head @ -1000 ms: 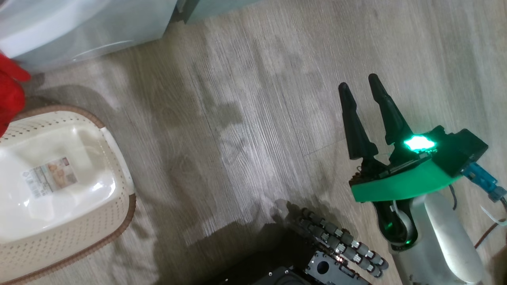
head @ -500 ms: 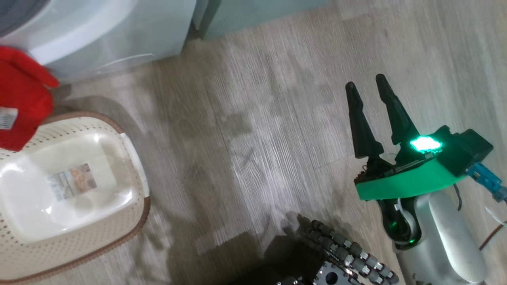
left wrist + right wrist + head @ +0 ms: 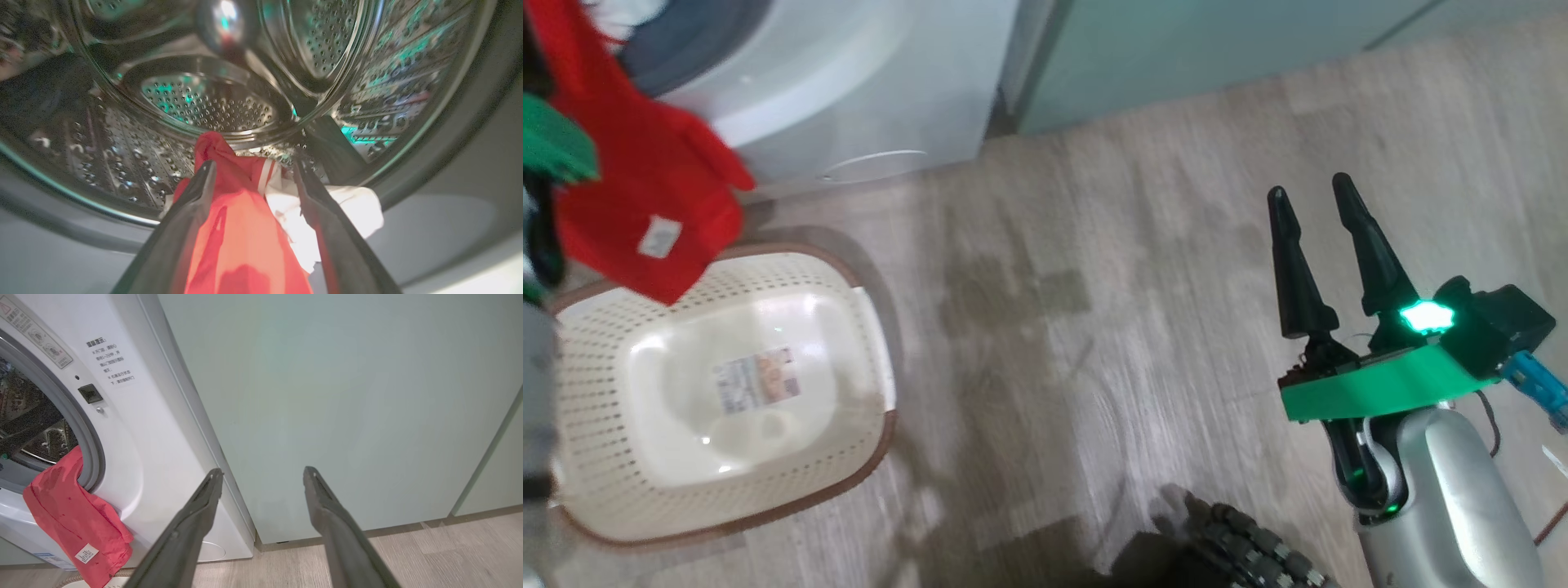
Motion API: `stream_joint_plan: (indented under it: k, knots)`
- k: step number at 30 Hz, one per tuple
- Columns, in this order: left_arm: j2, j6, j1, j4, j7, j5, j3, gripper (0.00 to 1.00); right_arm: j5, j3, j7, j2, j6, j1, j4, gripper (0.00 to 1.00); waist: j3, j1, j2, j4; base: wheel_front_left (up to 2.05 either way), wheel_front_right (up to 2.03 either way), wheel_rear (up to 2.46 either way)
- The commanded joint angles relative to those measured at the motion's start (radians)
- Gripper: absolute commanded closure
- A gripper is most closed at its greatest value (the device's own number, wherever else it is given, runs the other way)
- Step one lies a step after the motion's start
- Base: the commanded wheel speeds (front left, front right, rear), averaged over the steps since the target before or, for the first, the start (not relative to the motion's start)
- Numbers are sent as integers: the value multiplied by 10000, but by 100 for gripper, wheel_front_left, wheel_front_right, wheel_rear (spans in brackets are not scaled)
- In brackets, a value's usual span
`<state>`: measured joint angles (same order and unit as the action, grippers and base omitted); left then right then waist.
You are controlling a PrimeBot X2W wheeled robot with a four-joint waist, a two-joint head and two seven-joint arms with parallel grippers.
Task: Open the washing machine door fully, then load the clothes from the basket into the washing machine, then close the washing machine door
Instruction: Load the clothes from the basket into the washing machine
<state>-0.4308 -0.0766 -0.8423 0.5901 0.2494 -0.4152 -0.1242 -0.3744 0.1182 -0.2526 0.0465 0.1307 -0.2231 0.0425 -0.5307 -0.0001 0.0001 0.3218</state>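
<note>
Gripper on left arm (image 3: 253, 164) points into washing machine (image 3: 212, 102), jaws apart

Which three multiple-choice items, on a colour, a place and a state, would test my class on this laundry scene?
1. The basket's rim is: A brown, B blue, C green.
2. The garment lies: A in the basket, B under the basket, C draped over the washer's lip.
3. The right end effector is: A open, B shut on the garment, C shut on the basket.
Answers: A, a brown band tops the cream wall; C, it hangs out of the washer's opening; A, its fingers stand apart.
</note>
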Motion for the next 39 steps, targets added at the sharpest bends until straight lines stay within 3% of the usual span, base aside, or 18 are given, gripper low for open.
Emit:
stream_joint_plan:
  k: [1,7,13,26,39]
  knots:
    - [-265,-221,416,-1004,117,24,436,0,160,75,-91,37,0,186,-248,0,320,1,-1,-401,0,0,0]
    - [449,-817,2883,-4125,121,323,941,0,493,-128,-32,37,0,133,-121,0,720,1,-1,-996,0,0,0]
    - [1208,-1104,5097,-5960,122,621,959,0,814,-278,205,37,0,99,15,0,1234,1,-1,-1490,0,0,0]
    - [2019,-1129,7387,-6837,123,762,617,0,1101,-412,584,37,0,554,226,0,2352,1,-1,-1809,0,0,0]
    - [2091,-1063,7845,-6660,124,775,397,0,1156,-408,845,37,0,915,168,0,2862,1,-1,-1929,0,0,0]
